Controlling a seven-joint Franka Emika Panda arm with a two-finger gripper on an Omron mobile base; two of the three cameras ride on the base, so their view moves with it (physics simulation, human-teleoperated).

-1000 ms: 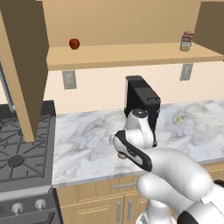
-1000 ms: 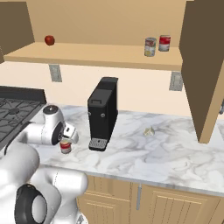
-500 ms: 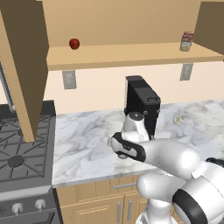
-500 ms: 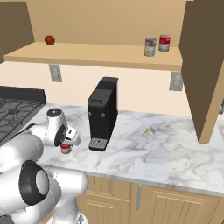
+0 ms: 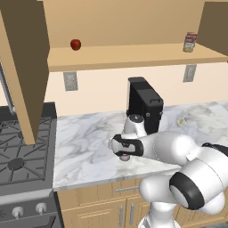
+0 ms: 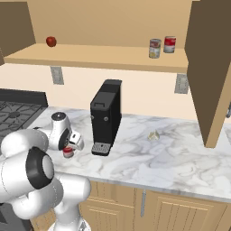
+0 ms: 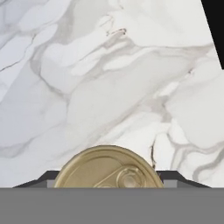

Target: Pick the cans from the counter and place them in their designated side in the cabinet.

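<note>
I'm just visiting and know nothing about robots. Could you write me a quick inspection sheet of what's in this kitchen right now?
Surface: white marble counter.
Job's things: red-labelled can standing on the counter under the tool; two more cans on the cabinet shelf, right end.
Clutter: black coffee machine; small pale lump on the counter; red fruit on the shelf's left end.
Grippers: tool lowered around the can, fingers either side; grip not confirmed.
Cables: nothing seen.
Surroundings: gas stove, wall outlets, open cabinet doors.

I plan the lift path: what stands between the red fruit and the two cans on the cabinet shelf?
Nothing. In the right base view the shelf board is bare between the red fruit and the two cans.
</note>
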